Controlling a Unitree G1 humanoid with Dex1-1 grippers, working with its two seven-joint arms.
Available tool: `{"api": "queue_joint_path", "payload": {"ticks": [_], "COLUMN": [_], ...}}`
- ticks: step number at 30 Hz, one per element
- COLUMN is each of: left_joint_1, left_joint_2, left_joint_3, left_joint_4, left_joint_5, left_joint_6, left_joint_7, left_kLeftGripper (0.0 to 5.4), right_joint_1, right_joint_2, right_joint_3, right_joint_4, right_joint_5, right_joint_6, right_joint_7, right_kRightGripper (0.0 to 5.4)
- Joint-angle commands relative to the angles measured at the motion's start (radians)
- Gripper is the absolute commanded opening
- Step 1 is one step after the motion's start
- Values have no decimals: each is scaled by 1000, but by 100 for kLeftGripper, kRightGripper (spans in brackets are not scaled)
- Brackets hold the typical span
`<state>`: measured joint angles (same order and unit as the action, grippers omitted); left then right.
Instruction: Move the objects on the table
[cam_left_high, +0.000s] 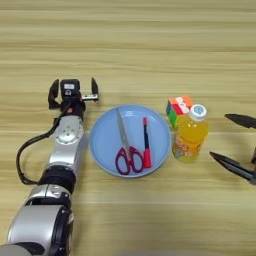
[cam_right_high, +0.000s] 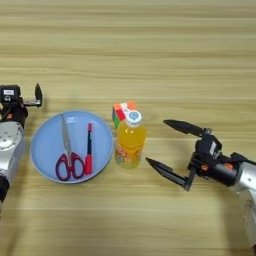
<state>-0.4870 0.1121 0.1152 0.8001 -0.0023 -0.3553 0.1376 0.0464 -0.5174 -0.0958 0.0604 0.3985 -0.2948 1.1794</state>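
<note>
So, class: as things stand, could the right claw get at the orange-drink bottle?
Probably yes. The right claw is open, its fingers aimed at the orange-drink bottle, with bare table between them. The puzzle cube sits just behind the bottle, on the far side, out of the path.

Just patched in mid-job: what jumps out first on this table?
The round light-blue plate at centre, holding red-handled scissors and a red pen side by side. Just right of it, an orange-drink bottle stands before a puzzle cube, with the open right tool facing it.
</note>
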Motion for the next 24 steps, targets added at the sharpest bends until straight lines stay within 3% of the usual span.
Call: {"api": "queue_joint_path", "payload": {"ticks": [1,9,24], "left_joint_1": [-1,0,3], "left_joint_2": [4,5,5], "left_joint_3": [0,0,0], "left_joint_4": [0,-1,-6], "left_joint_5": [8,7,7], "left_joint_6": [16,16,18], "left_joint_7": [0,-3,-4], "left_kLeftGripper": [540,540,540], "right_joint_1": [-32,-34,-91], "right_joint_2": [5,8,73], "right_joint_3": [30,62,136], "right_joint_4": [-15,-33,-4], "right_joint_5": [-21,-13,-46], "right_joint_6": [14,38,100], "right_joint_7": [-36,-57,-166], "right_kRightGripper": [537,537,537]}}
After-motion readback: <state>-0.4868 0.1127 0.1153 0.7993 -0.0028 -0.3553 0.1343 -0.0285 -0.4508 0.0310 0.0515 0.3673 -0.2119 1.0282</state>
